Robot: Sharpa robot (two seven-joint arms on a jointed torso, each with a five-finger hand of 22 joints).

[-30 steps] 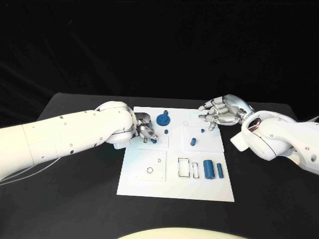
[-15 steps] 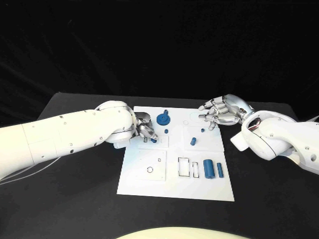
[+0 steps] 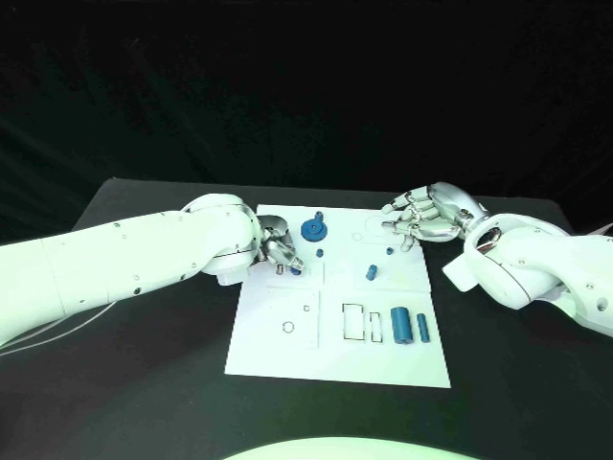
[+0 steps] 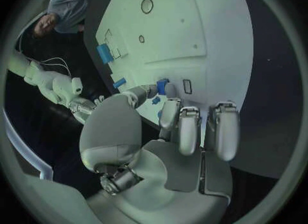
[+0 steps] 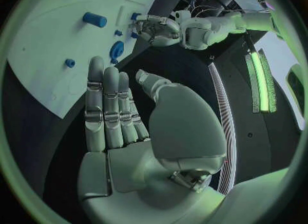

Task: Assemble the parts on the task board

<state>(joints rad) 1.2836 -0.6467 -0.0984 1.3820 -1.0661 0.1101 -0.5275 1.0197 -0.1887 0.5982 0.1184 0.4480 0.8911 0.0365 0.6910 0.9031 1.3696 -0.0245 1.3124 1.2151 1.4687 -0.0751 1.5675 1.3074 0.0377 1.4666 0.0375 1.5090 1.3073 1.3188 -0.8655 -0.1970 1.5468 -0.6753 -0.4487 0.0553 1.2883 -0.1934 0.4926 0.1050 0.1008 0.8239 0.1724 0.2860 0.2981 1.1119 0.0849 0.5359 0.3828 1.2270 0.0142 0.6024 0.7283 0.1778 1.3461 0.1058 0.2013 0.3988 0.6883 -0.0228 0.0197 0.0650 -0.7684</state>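
Blue part (image 3: 296, 270) is pinched in the left hand (image 3: 279, 251) low over the board (image 3: 337, 355), probably to seat it in its slot, while the right hand (image 3: 424, 218) waits empty with fingers loosely curled at the board's far corner, on a black surface (image 3: 141, 383) in a dark room

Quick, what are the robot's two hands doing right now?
Left hand: pinching a small blue part on the task board.
Right hand: open, holding nothing, fingers loosely curled.

Task board (image 3: 337, 355) mid-table (image 3: 141, 383); left hand (image 3: 279, 251) at its left edge, right hand (image 3: 424, 218) at far-right corner.
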